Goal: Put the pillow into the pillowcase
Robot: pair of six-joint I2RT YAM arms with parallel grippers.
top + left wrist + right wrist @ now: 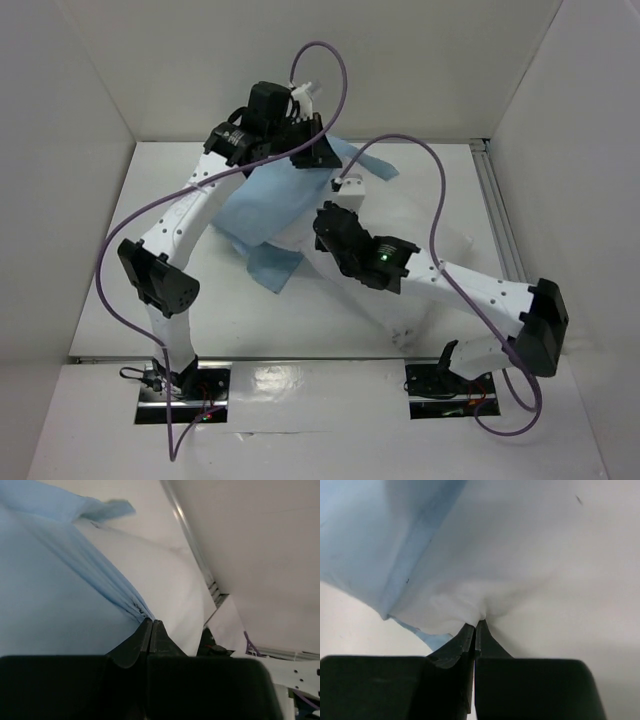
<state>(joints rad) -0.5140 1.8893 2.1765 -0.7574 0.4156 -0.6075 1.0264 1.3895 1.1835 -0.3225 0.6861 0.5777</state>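
Observation:
The light blue pillowcase (262, 205) lies over the left part of the white pillow (400, 225) in the middle of the table. My left gripper (322, 152) is at the far edge of the pillowcase, shut on a pinched fold of blue cloth (120, 597), with the gripper (151, 622) right at the seam beside white pillow fabric (165, 580). My right gripper (328, 222) is shut on a pinch of the white pillow (520, 560); in its wrist view the gripper (475, 626) grips the puckered fabric, with the blue pillowcase (365, 535) on the left.
White walls enclose the table on three sides. A metal rail (497, 215) runs along the right edge. Purple cables (330, 70) loop above both arms. The arm bases (180, 385) sit at the near edge.

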